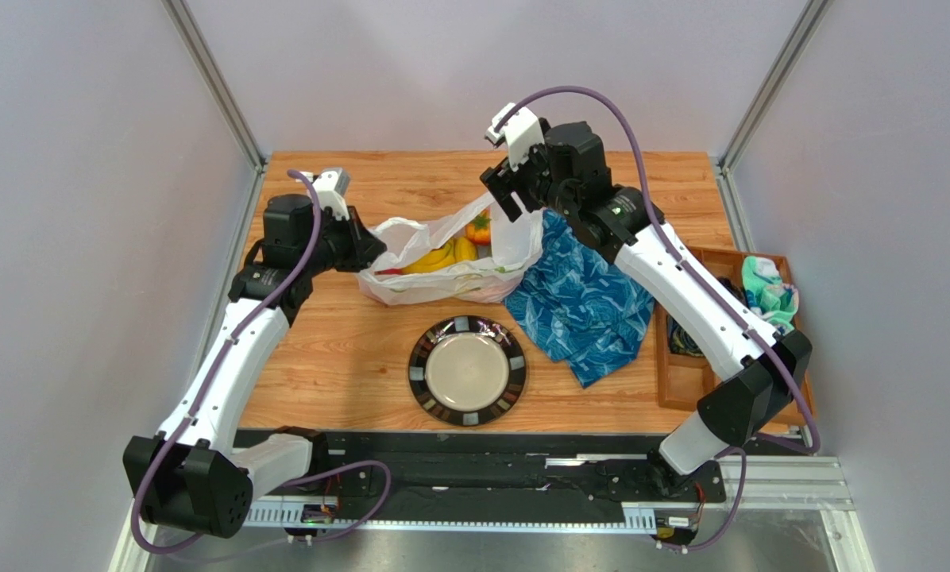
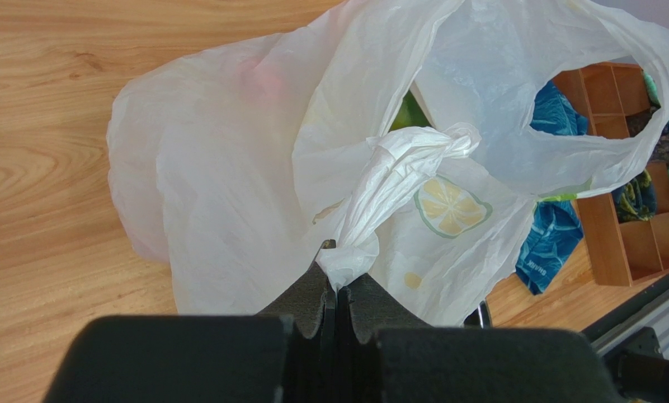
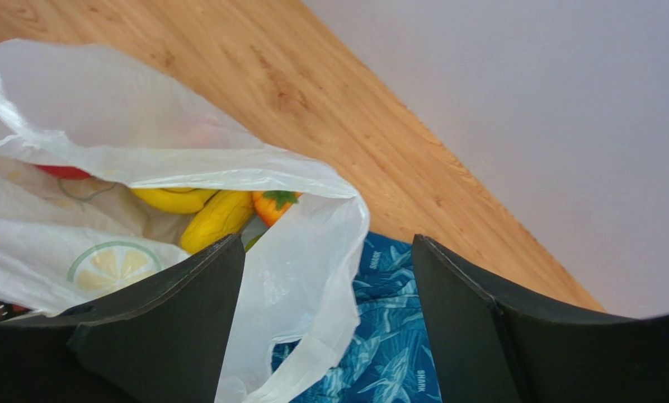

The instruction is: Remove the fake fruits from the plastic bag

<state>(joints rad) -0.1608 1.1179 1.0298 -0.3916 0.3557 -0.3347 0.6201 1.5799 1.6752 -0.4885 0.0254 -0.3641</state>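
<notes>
Left gripper [image 2: 336, 284] is clenched on a twisted handle of the plastic bag [image 1: 450, 268]; its jaws are pressed together with the white film pinched between them, at the bag's left end.

Right gripper [image 3: 323, 252] is released, with its jaws wide apart. It hangs over the bag's right end. The bag's right handle loop droops down between the two fingers, but neither finger presses on it.

The bag lies on the wooden table [image 1: 325, 358] between the two grippers, behind the plate [image 1: 468, 370] and apart from it. Its mouth gapes upward.

All visible fruits are inside the bag:
- bananas [image 3: 208, 214], yellow, near the middle of the opening
- orange fruit [image 3: 272, 206] with a green cap, touching the bananas on their right
- red fruit [image 3: 65, 172], only an edge showing under the bag's rim, on the left
- green fruit [image 2: 409, 113], just a sliver seen through a gap in the film

The blue cloth [image 1: 581, 304] is crumpled just right of the bag, and the bag's right handle overlaps its edge. The wooden tray [image 1: 683, 370] sits at the table's right edge beside the cloth, with small items in its compartments too small to tell.
</notes>
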